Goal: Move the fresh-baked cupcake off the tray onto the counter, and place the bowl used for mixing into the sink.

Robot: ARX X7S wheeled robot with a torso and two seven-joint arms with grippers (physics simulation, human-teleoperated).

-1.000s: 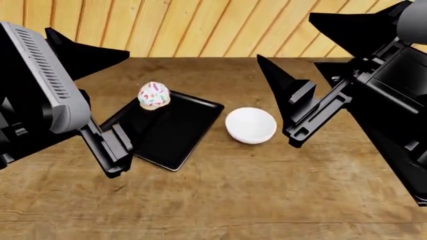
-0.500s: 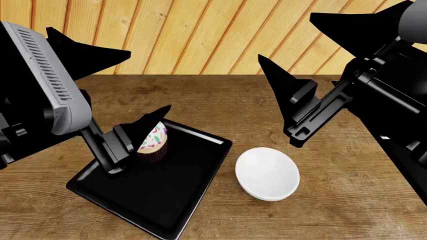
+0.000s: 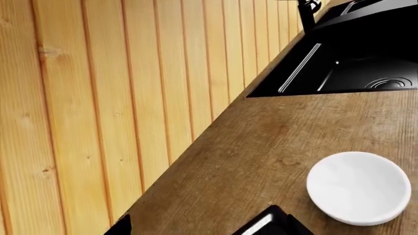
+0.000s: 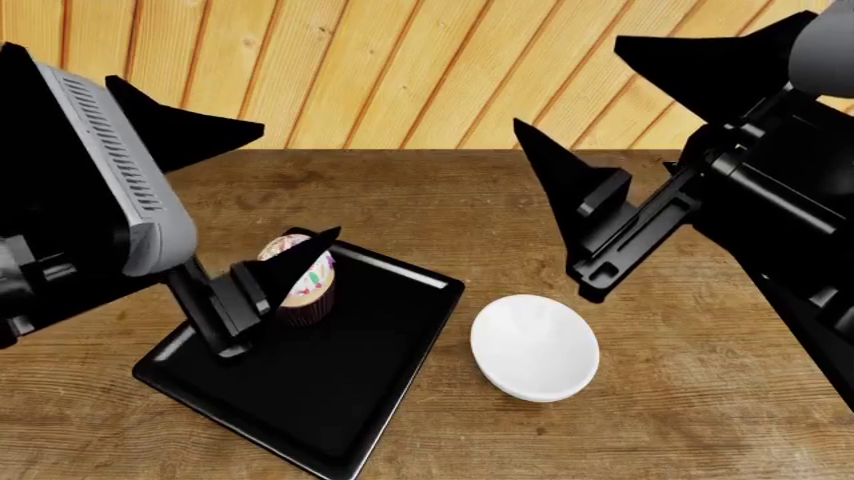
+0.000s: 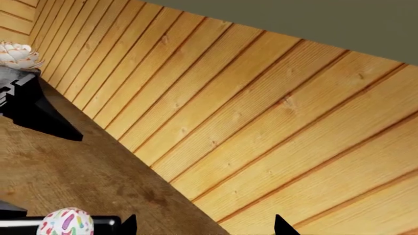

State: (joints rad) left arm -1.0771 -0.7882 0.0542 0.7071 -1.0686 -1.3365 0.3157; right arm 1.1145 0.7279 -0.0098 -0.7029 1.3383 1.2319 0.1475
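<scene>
The cupcake (image 4: 310, 281) stood on the far-left part of the black tray (image 4: 320, 390), which lay on the counter (image 4: 441, 200) at the near left, with the white bowl (image 4: 535, 347) just to the right of the tray and clear of its rim. The left gripper (image 4: 220, 230) hung over the tray's far-left corner with its two fingers spread wide; the nearer fingertip (image 4: 310, 247) overlapped the cupcake in the head view, though whether it touched the frosting could not be told. The right gripper (image 4: 607, 155) hovered beyond the bowl, fingers likewise apart and holding nothing. The sink (image 3: 365, 68) appeared in the left wrist view and partly at the right edge of the head view, set into the counter well past the bowl. The step in hand looked to be the grasp on the cupcake. To do it well, the left gripper probably needed to drop until its fingers bracketed the ribbed wrapper rather than the soft frosting, centred so both closed evenly, then squeeze lightly and lift straight up over the low rim before moving toward bare wood. Closing too high risked crushing the top or tipping the cupcake over; a sideways drag might shove the tray into the bowl.
</scene>
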